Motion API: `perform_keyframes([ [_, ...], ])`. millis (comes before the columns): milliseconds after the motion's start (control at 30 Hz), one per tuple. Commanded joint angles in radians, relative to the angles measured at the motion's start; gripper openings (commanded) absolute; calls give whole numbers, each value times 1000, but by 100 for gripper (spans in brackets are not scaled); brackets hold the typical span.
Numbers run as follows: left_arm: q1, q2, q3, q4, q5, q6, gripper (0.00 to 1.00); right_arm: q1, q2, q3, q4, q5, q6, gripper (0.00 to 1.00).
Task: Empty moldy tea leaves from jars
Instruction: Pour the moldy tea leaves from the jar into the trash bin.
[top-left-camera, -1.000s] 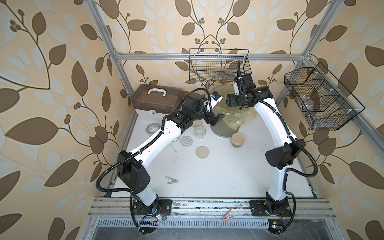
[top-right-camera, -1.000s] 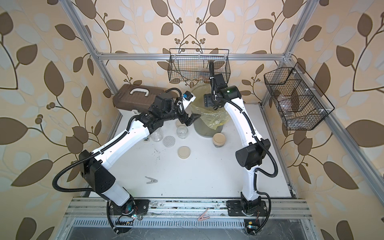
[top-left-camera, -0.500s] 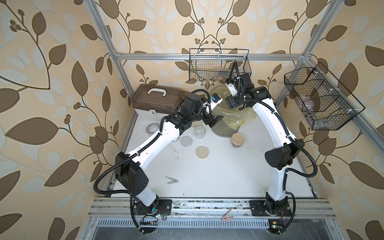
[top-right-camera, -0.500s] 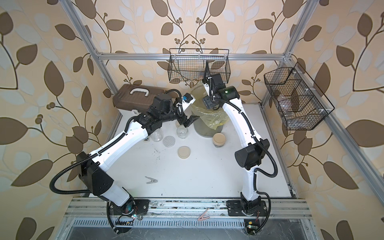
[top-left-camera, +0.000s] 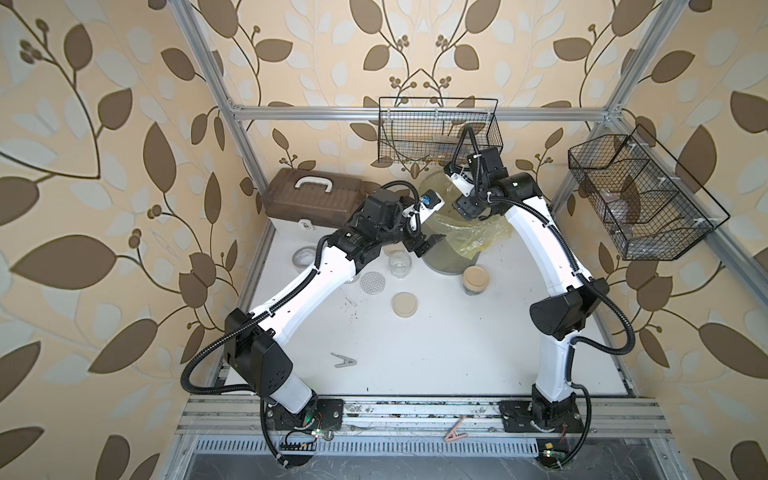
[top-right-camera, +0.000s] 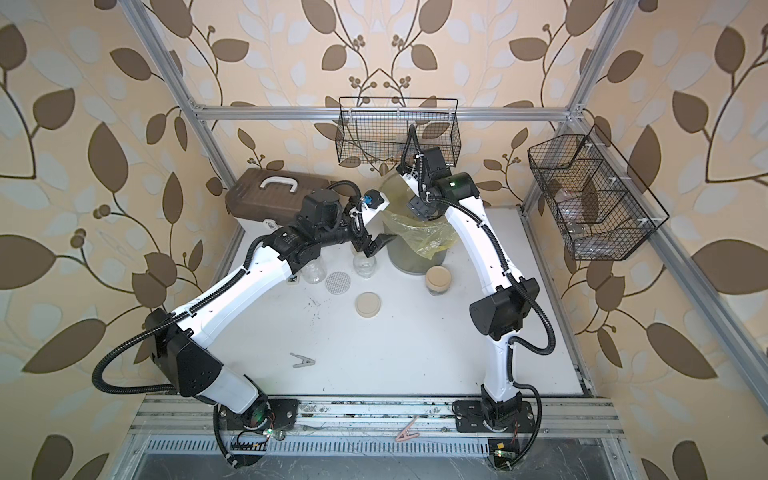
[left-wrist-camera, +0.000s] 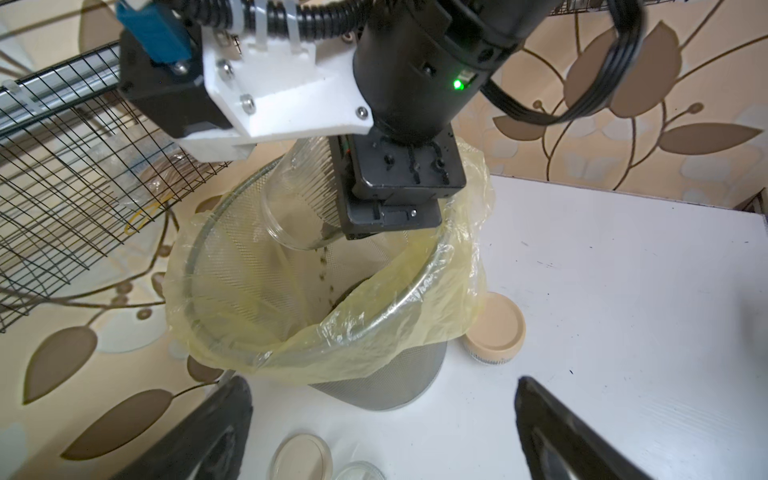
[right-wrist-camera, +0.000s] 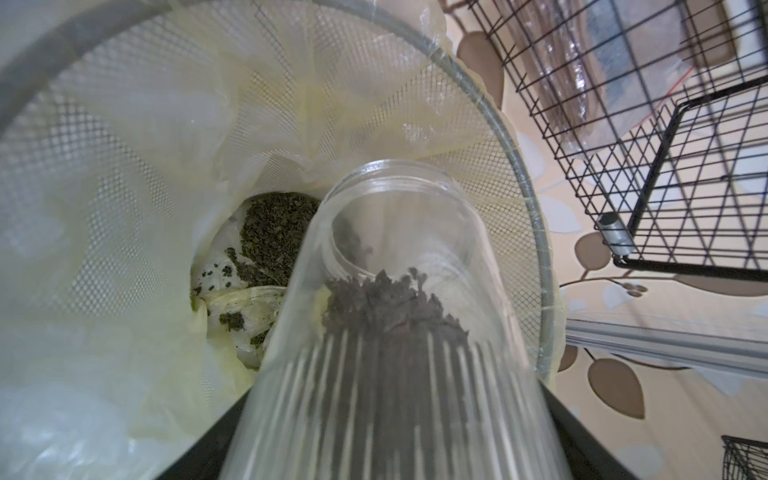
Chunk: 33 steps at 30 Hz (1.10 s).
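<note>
Left wrist view: right tool (left-wrist-camera: 386, 216) clamped on ribbed glass jar (left-wrist-camera: 291, 199), tilted mouth-down over the lined mesh bin (left-wrist-camera: 415, 374); moldy tea leaves (left-wrist-camera: 324, 266) seemingly trickling in. Left tool (left-wrist-camera: 380, 388) jaws apart, empty.

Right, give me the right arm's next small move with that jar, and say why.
Probably tip the jar a little steeper. The right pincer holds it mouth-down over the lined bin; a few bits are falling, but a dark clump of tea leaves sits inside near the neck.
</note>
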Motion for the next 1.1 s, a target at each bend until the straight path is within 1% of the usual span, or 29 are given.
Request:
perform_keyframes([
  [0, 12, -45, 1, 33, -1, 25, 99, 7, -52, -25, 40, 27, -161, 13],
  [267, 11, -41, 4, 37, 23, 21, 99, 5, -60, -43, 31, 108, -302, 9],
  [300, 13, -41, 4, 40, 28, 15, 99, 6, -63, -42, 31, 118, -303, 8],
  [333, 11, -39, 4, 42, 32, 12, 99, 7, -62, -43, 32, 124, -337, 8],
  [433, 12, -34, 4, 52, 38, 3, 99, 13, -62, -48, 33, 147, -367, 6],
  [533, 11, -31, 6, 59, 39, -5, 99, 13, -63, -47, 36, 139, -349, 6],
  [633, 12, -31, 6, 59, 39, -8, 99, 13, -67, -36, 41, 88, -281, 6],
  [767, 12, -28, 6, 66, 42, -15, 99, 12, -71, -13, 41, 6, -143, 6],
  [867, 12, -27, 4, 78, 42, -30, 99, -1, -73, 18, 34, -70, -11, 6],
  [967, 12, -27, 4, 83, 39, -42, 99, -37, -80, 50, 26, -198, 156, 4],
  [1067, 12, -28, 2, 84, 33, -49, 99, -100, -89, 68, 26, -343, 384, 3],
])
